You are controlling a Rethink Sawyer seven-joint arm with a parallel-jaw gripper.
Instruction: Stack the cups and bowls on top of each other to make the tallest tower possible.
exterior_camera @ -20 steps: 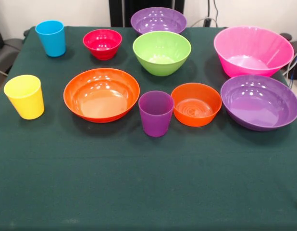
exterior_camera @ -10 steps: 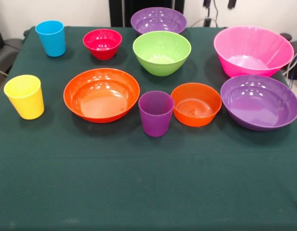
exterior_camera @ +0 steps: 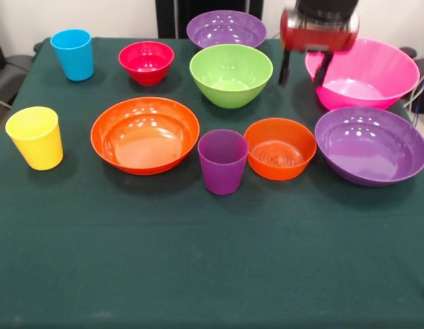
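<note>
All the bowls and cups stand apart on the green table; nothing is stacked. The blue cup (exterior_camera: pixel 73 53), yellow cup (exterior_camera: pixel 35 137) and purple cup (exterior_camera: pixel 223 161) stand upright. The small red bowl (exterior_camera: pixel 146 62), lime green bowl (exterior_camera: pixel 230 74), far purple bowl (exterior_camera: pixel 226 29), big pink bowl (exterior_camera: pixel 361 72), wide orange bowl (exterior_camera: pixel 145 134), small orange bowl (exterior_camera: pixel 280 148) and near purple bowl (exterior_camera: pixel 371 144) sit open side up. My gripper (exterior_camera: pixel 302 72) hangs open and empty above the gap between the green and pink bowls, one finger over the pink bowl's left rim.
The green tablecloth (exterior_camera: pixel 212 260) covers the table. A black post stands behind the far purple bowl. Cables (exterior_camera: pixel 421 96) hang at the right edge.
The gripper has come down into view from the top edge, over the gap between the green and pink bowls. The cups and bowls have not moved.
</note>
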